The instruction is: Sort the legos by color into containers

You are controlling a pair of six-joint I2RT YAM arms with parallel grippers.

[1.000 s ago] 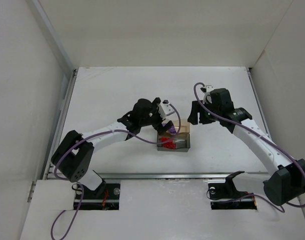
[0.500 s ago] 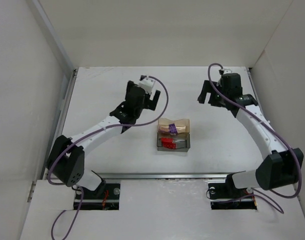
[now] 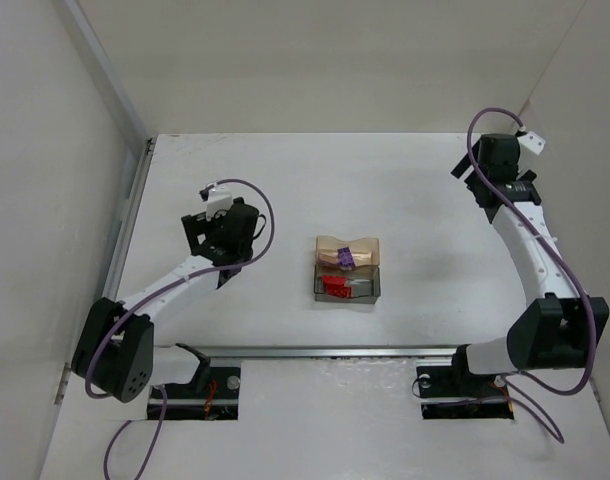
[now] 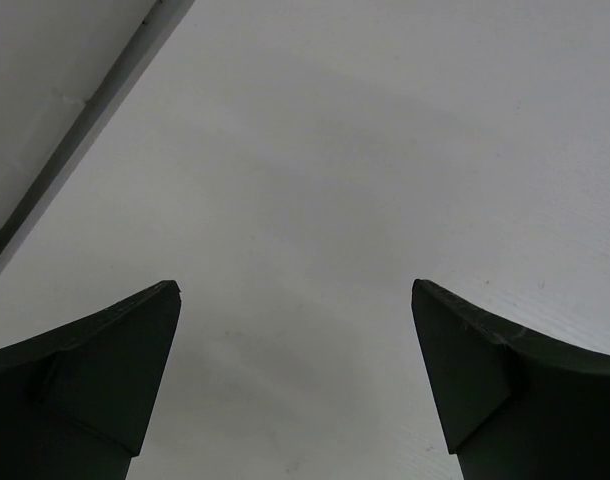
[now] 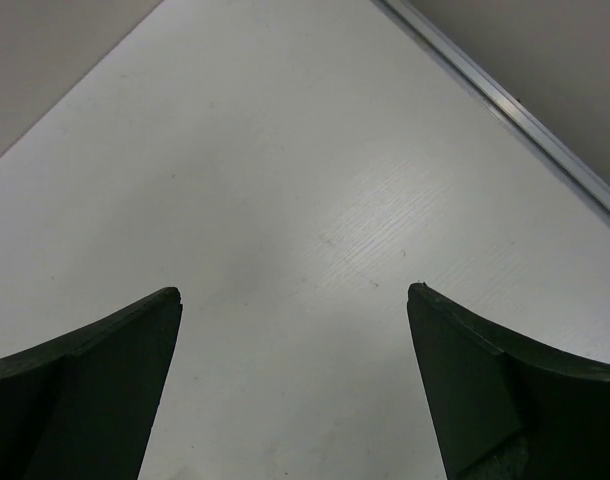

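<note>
Though trays [image 3: 371, 250] lie well inward, we see left gripper [image 4: 295, 300] and right gripper [image 5: 293, 300] gaping. Each hangs near the table edge [image 5: 505, 100].

Your counter [image 3: 285, 180] is plain white, with faint streaks showing in the right wrist view. The tan-orange tray [image 3: 371, 244] is a see-through tint, and the brick [image 3: 343, 258] seen through it is purple. The smoky grey tray [image 3: 374, 291] is see-through as well, and its brick [image 3: 333, 286] is bright red. Your left arm [image 3: 175, 275] and right arm [image 3: 530, 245] are white with black joints, trailing purple cables [image 3: 471, 135]. The left claw [image 4: 295, 290] and right claw [image 5: 293, 292] are dark, nearly black.
</note>
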